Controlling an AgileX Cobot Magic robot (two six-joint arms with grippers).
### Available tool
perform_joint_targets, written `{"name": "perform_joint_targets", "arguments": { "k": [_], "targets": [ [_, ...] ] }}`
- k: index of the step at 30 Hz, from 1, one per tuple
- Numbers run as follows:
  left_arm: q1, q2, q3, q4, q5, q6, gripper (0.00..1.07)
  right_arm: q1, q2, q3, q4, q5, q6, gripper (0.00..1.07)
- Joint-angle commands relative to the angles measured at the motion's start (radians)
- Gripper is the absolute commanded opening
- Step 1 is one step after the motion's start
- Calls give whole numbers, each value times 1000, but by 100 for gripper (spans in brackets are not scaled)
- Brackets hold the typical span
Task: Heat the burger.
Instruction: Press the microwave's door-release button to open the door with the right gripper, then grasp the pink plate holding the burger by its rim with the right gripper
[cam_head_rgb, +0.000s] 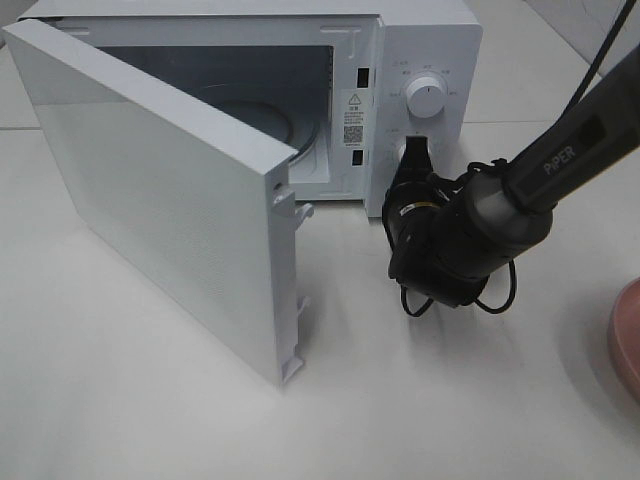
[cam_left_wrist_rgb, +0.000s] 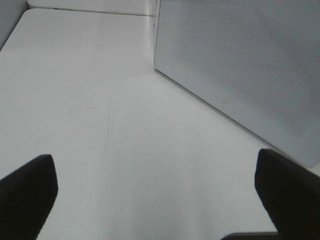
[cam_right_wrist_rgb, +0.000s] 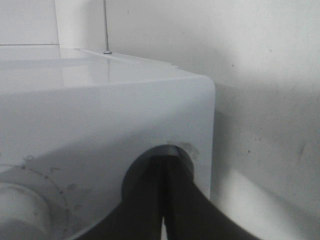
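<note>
The burger is out of view in all three views. The white microwave (cam_head_rgb: 430, 40) stands at the back with its door (cam_head_rgb: 160, 190) swung wide open toward the front left, showing the empty cavity (cam_head_rgb: 250, 90). My right gripper (cam_head_rgb: 413, 152) is shut, its tips against the lower round control of the panel, below the upper knob (cam_head_rgb: 427, 98). In the right wrist view the shut fingertips (cam_right_wrist_rgb: 165, 170) sit against that round control of the microwave (cam_right_wrist_rgb: 100, 100). My left gripper (cam_left_wrist_rgb: 155, 192) is open over bare table, beside the door (cam_left_wrist_rgb: 240, 60), holding nothing.
A reddish-pink plate (cam_head_rgb: 628, 335) shows at the right edge of the table. The open door reaches far out over the table's left middle. The right arm and its cable loop lie in front of the control panel.
</note>
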Motion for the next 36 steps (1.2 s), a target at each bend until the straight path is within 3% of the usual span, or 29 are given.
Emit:
{"name": "perform_joint_targets", "arguments": {
  "k": [1,20,36],
  "targets": [
    [-2,-14,2,1,-15,4,100,-50,5,-78,-110,-126,-8,0],
    [-2,-14,2,1,-15,4,100,-42,-102,69,-137,52,9,0],
    [-2,-14,2,1,-15,4,100,-42,-309,292,-178,173,-10,0]
  ]
}}
